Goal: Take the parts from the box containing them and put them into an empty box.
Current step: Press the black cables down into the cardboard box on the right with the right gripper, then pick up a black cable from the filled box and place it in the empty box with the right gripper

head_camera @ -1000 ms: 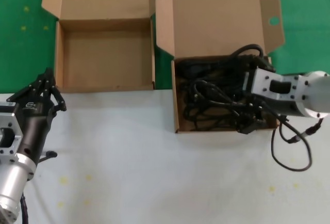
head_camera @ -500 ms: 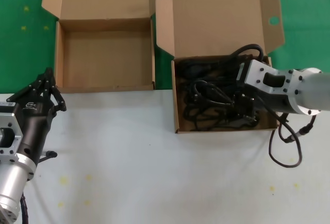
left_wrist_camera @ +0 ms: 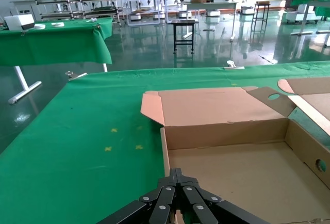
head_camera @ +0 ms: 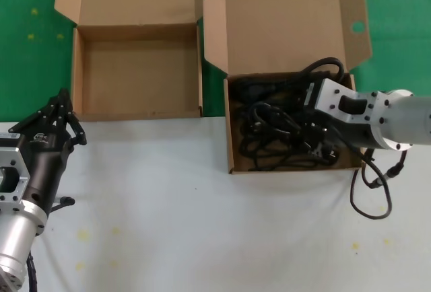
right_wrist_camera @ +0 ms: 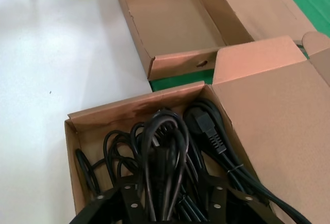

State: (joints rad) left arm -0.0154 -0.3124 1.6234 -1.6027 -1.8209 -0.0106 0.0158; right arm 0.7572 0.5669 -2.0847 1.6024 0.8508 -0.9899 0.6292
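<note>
White surface [head_camera: 202, 225] in front, green cloth [head_camera: 27, 43] behind; two open cardboard boxes sit side by side, a narrow gap between them, across the line where they meet. Box with the holed flap [head_camera: 232, 161] on the robot's right holds a tangle of black power cords [head_camera: 276, 134]; one moulded plug [right_wrist_camera: 206, 126] lies near its lid side. Plain-lidded box [head_camera: 138, 110] on the left has a bare floor. Right hand [head_camera: 315, 136] is down inside the cord box; in the right wrist view a cord loop [right_wrist_camera: 165, 157] stands between its parted fingers [right_wrist_camera: 129, 203]; whether they grip it, cannot tell. Left hand [head_camera: 55, 120] hangs near the plain box's front corner, fingers [left_wrist_camera: 165, 203] drawn together at the tips, holding nothing. Thin black wire [head_camera: 370, 191] loops below the right arm.
</note>
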